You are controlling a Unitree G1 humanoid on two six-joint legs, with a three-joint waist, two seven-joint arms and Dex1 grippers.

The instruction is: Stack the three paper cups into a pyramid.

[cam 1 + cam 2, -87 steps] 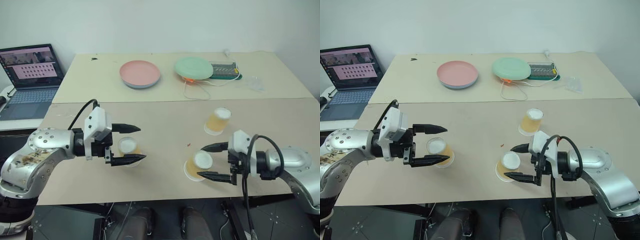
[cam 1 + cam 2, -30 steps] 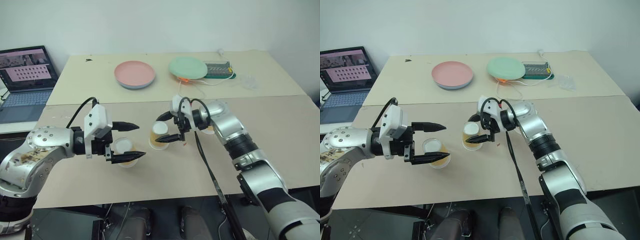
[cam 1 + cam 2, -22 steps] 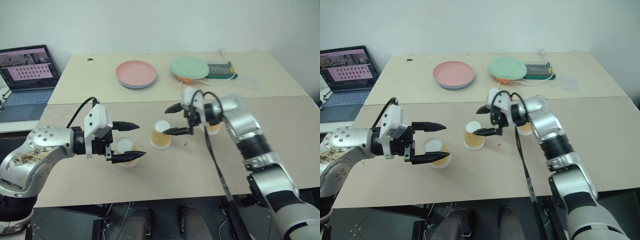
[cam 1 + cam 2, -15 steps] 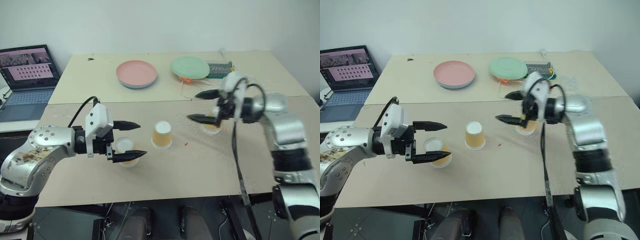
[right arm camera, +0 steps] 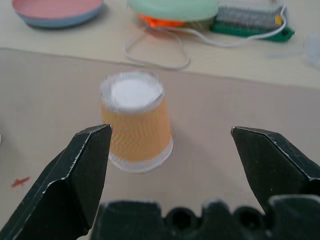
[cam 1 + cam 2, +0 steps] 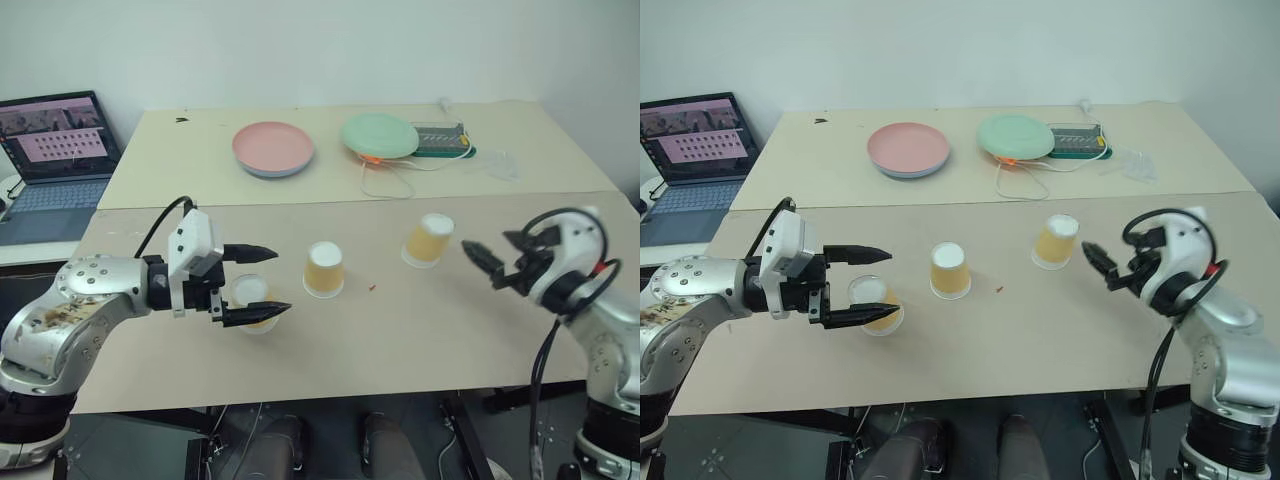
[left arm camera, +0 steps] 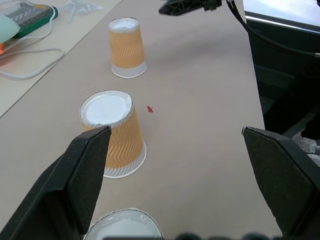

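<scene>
Three yellow-orange paper cups stand upside down in a loose row on the near table. The left cup (image 6: 251, 297) sits between the spread fingers of my left gripper (image 6: 283, 280), which is open and reaches in from the left. The middle cup (image 6: 324, 270) stands free just to its right, also in the left wrist view (image 7: 114, 132). The right cup (image 6: 430, 240) stands alone further right. My right gripper (image 6: 481, 265) hovers open to the right of that cup, pointing at it without touching. The right wrist view has the same cup (image 5: 136, 120) ahead between the fingers (image 5: 80, 170).
On the far table lie a pink plate (image 6: 272, 148), a green plate (image 6: 379, 134), a white cable (image 6: 385, 180) and a green-edged box (image 6: 442, 138). An open laptop (image 6: 55, 140) stands at the far left. A small red mark (image 6: 372, 288) lies near the middle cup.
My right gripper let go of the middle cup, leaving it standing beside the left cup, and swung to the right past the right cup. The left gripper has not moved.
</scene>
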